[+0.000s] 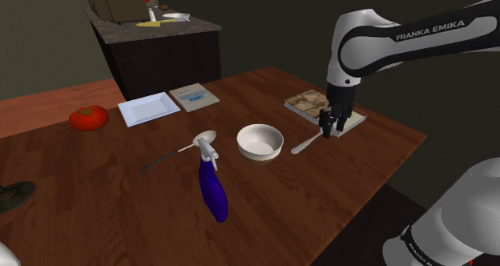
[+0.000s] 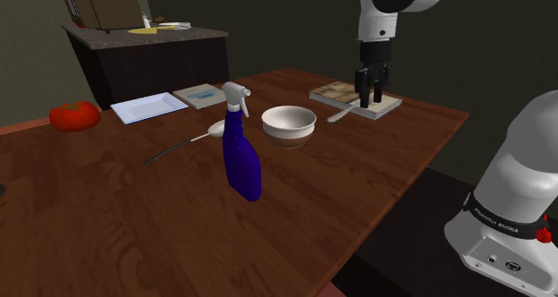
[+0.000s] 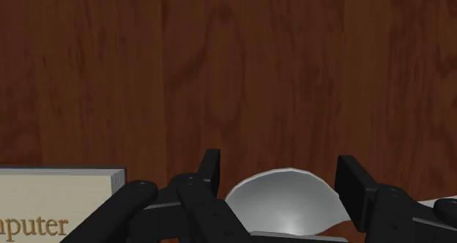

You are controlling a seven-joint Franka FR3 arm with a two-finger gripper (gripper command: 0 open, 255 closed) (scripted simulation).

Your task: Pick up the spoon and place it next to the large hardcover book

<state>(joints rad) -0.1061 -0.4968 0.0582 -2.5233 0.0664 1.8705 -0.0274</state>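
Over the book [image 1: 306, 102], at its edge | my gripper [image 1: 329, 130] holds the spoon by its rounded end | spoon [image 1: 304, 145] is above the table [image 1: 336, 184] at the book's edge | step: placing, release not yet done | next: lower the spoon to the table beside the book and let go

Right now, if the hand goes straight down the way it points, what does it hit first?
Most likely the table, met by the spoon: its pale rounded end is gripped between the fingers of the hand, above the table beside the book. Height is hard to judge, so one finger might clip the book's edge.
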